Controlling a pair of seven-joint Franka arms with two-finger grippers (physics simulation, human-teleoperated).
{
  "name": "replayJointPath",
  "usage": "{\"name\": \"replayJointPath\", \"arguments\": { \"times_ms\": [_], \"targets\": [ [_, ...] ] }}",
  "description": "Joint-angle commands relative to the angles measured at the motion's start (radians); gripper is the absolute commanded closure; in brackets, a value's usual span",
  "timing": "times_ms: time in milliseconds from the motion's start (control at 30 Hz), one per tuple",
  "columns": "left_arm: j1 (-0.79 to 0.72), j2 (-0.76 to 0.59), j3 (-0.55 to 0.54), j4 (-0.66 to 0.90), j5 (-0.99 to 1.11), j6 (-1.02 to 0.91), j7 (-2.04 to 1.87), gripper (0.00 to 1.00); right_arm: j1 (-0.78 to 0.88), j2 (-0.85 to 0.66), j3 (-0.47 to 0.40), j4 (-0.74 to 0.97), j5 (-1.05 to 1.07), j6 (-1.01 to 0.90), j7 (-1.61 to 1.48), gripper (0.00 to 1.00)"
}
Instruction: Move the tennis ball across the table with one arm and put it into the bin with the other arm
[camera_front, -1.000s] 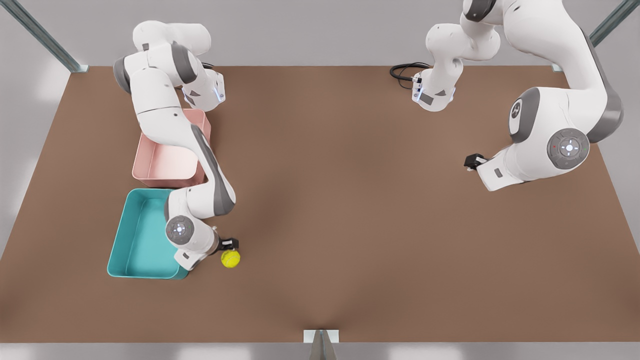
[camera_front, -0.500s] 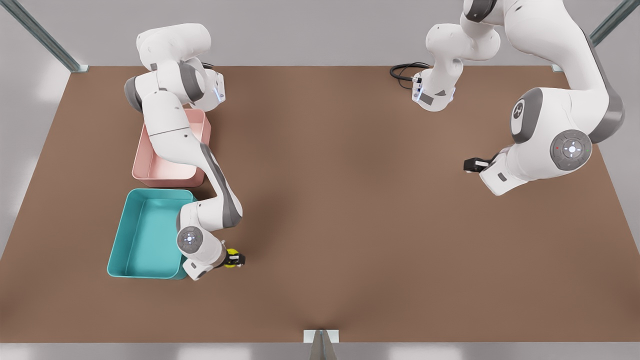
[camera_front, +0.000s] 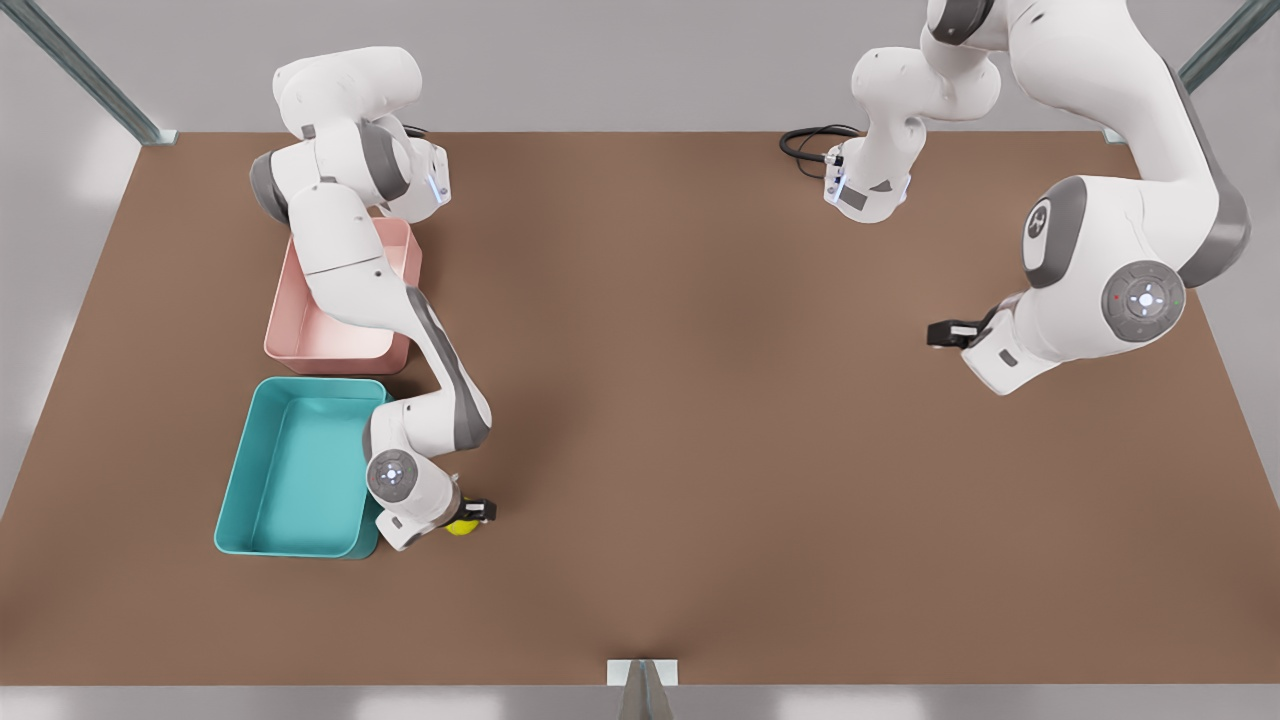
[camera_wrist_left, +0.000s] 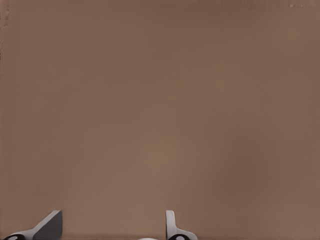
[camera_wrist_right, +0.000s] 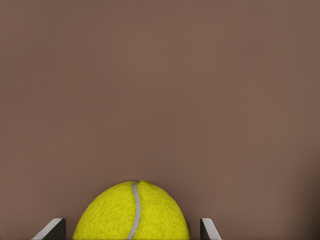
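Though the tennis ball (camera_wrist_right: 132, 212) looks light, springy and fuzzy — grip at its widest girth — the right gripper (camera_wrist_right: 132, 227) straddles it, fingers apart, unclosed; the left gripper (camera_wrist_left: 112, 225) waits open.

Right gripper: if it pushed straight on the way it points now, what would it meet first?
The tennis ball, already sitting between the fingers of the right gripper; beyond it only bare table. Whether the fingers touch the ball is unclear.

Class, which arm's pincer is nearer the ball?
Right. Its pincer straddles the ball beside the teal bin; the left pincer waits far across the table.
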Motion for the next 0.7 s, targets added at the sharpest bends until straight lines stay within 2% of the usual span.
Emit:
{"name": "replayJointPath", "arguments": {
  "times_ms": [0, 133, 333, 367, 400, 467, 533, 667],
  "targets": [
    [0.000, -0.002, -0.001, 0.003, 0.003, -0.002, -0.060, 0.00, 0.000, 0.002, 0.000, 0.001, -0.002, 0.016, 0.024, 0.00],
    [-0.001, -0.004, -0.004, 0.045, 0.004, -0.105, -0.061, 0.00, 0.000, 0.011, 0.000, -0.001, 0.000, 0.025, 0.023, 0.00],
    [0.000, -0.004, -0.001, 0.050, 0.004, -0.108, -0.060, 0.00, 0.001, 0.014, 0.000, -0.006, -0.002, 0.031, 0.023, 0.00],
    [0.000, -0.002, -0.001, 0.050, 0.004, -0.107, -0.060, 0.00, 0.001, 0.012, 0.000, -0.006, -0.002, 0.031, 0.023, 0.02],
    [0.000, -0.002, -0.001, 0.050, 0.004, -0.107, -0.060, 0.00, 0.001, 0.014, 0.000, -0.006, -0.003, 0.031, 0.020, 0.11],
    [0.000, 0.000, -0.001, 0.050, 0.004, -0.105, -0.061, 0.00, 0.001, 0.014, 0.000, -0.006, -0.003, 0.031, 0.020, 0.23],
    [0.000, 0.000, -0.001, 0.050, 0.004, -0.105, -0.061, 0.00, 0.001, 0.012, 0.000, -0.006, -0.003, 0.031, 0.020, 0.27],
    [-0.001, 0.001, -0.001, 0.050, 0.004, -0.104, -0.061, 0.00, -0.002, 0.008, 0.000, -0.003, -0.002, 0.030, 0.011, 0.27]
  ]
}}
